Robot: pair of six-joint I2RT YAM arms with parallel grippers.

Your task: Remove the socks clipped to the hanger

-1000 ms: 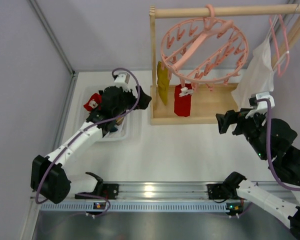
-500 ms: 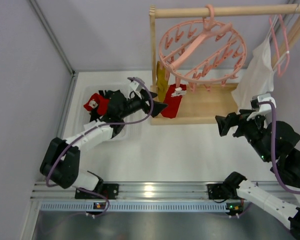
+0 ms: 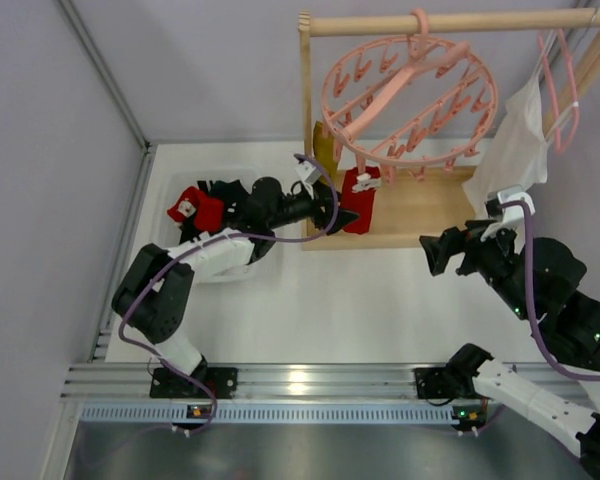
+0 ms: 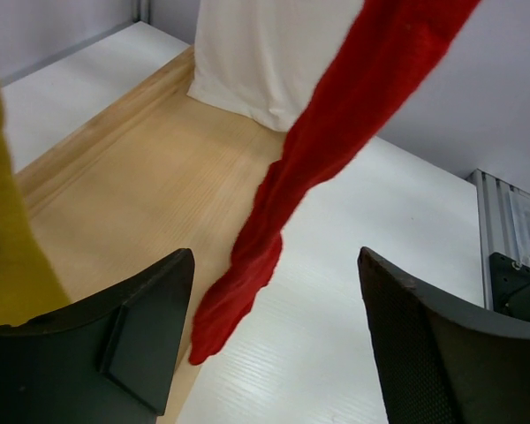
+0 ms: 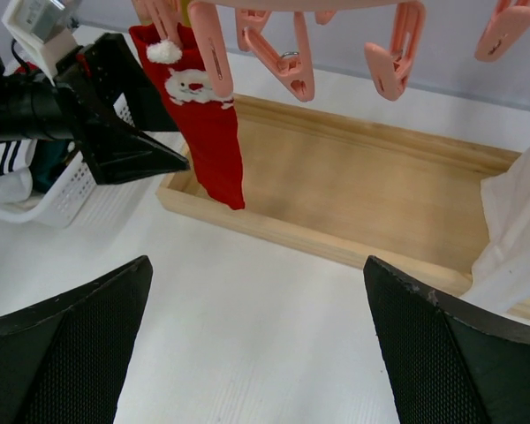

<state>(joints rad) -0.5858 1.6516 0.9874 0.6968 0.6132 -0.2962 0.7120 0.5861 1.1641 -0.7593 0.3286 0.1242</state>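
Observation:
The round pink hanger (image 3: 408, 95) hangs by its hook from a wooden rod. A red sock (image 3: 362, 208) with a Santa face is clipped to its near left side and hangs down; it also shows in the left wrist view (image 4: 327, 150) and the right wrist view (image 5: 208, 132). A mustard yellow sock (image 3: 323, 150) hangs behind it by the rack post. My left gripper (image 3: 350, 215) is open, its fingers on either side of the red sock's toe without touching it (image 4: 276, 265). My right gripper (image 3: 435, 250) is open and empty, to the right of the sock (image 5: 256, 265).
A white basket (image 3: 265, 265) at the left holds removed socks, one of them red (image 3: 195, 207). The wooden rack base (image 3: 430, 215) and its upright post (image 3: 305, 120) stand behind. A large white garment (image 3: 515, 140) hangs on a thin hanger at the right.
My left arm has swung from the basket rightward to the red sock's lower end. The ring hanger and the red sock have swayed. My right gripper has shifted slightly left.

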